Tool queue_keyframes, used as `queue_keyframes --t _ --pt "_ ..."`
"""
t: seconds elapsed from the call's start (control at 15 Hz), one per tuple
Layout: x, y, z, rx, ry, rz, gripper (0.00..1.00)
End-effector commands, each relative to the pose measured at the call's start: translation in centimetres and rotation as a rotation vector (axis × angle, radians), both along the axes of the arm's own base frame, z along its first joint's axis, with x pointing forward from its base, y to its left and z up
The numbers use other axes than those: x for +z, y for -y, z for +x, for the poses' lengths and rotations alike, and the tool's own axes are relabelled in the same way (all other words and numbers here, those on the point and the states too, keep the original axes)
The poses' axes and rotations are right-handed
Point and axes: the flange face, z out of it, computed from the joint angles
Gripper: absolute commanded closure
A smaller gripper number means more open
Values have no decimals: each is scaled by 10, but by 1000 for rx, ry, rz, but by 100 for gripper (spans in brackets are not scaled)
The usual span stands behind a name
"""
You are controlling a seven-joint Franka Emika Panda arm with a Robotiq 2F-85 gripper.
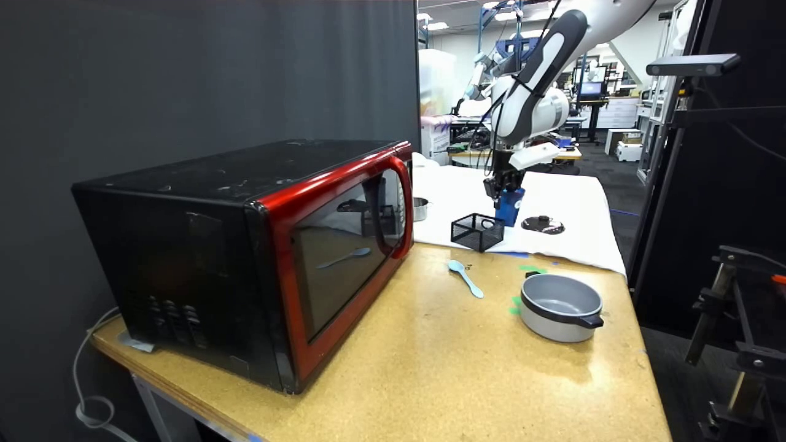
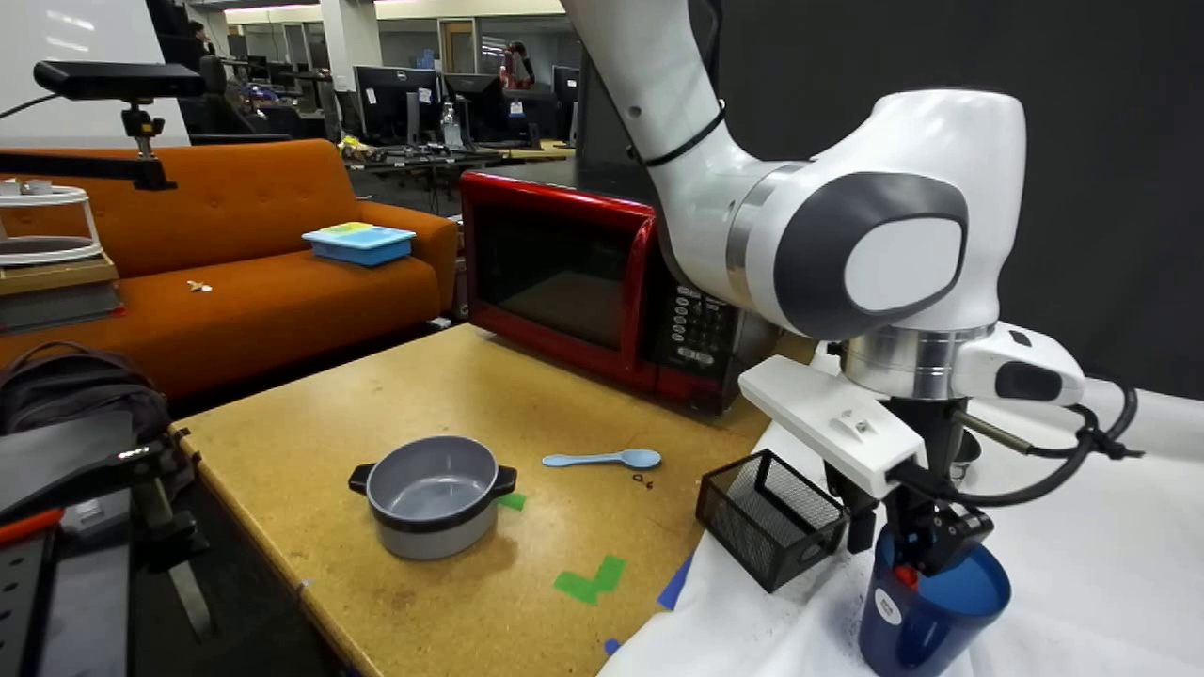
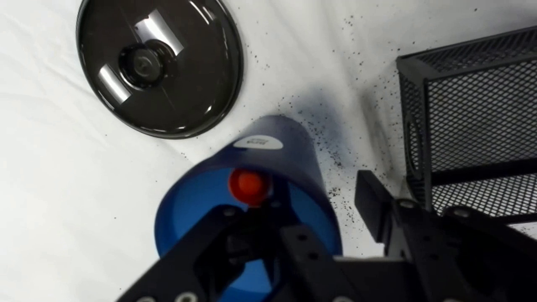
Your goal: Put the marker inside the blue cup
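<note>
The blue cup stands on the white cloth beside the mesh basket; it also shows in an exterior view and the wrist view. The red-orange marker shows end-on within the cup's mouth, near its wall; its lower part is hidden. Its red end also shows in an exterior view. My gripper is open, its fingers wide apart. One finger reaches into the cup beside the marker, the other is outside the cup wall, toward the basket. The gripper shows in both exterior views.
A black wire-mesh basket stands close to the outer finger. A dark lid lies near the cup. A grey pot and a light blue spoon are on the wooden table. A red-and-black microwave stands beside them.
</note>
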Motion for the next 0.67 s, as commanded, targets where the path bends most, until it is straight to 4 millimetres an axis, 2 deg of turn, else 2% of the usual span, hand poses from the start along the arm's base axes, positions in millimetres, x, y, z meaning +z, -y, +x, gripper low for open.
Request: queue_keyframes --t 0.0,0.2,0.6 --pt "8 0 -1 -25 -21 18 22" --pt "11 -4 1 -21 -8 18 2" --pt "26 -23 11 12 39 9 0"
